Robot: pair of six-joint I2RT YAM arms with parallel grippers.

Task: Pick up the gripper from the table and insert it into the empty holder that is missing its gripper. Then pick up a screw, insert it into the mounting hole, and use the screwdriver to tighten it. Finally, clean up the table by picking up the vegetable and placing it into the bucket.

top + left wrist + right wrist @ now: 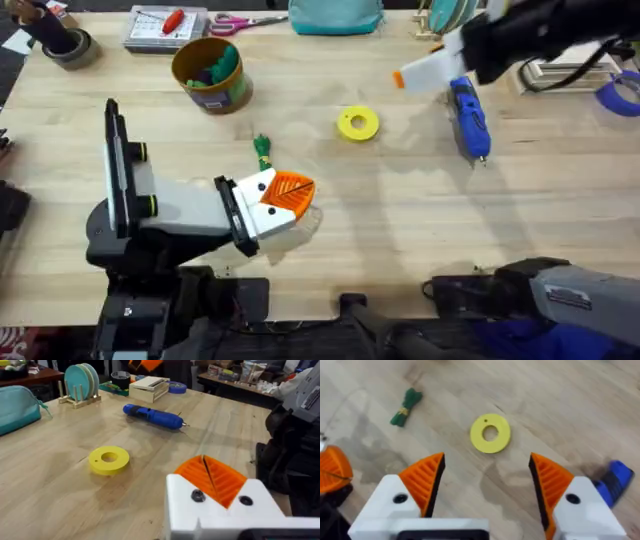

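Observation:
My left gripper lies low over the table's middle, shut, both white mounts carrying orange ridged pads pressed together with nothing between. My right gripper hangs high over the table, open and empty. Below it lie the yellow ring and the blue screwdriver, whose dark tip points toward the front edge. The dark-green vegetable lies just beyond the left gripper, apart from it. The mustard bucket stands at the back left with green items inside. A loose gripper piece, an empty holder and a screw are out of view.
Along the back edge sit a tray with a red-handled tool, scissors, a teal pouch and a plate rack. A dark tape roll is at the far left, blue tape at the far right.

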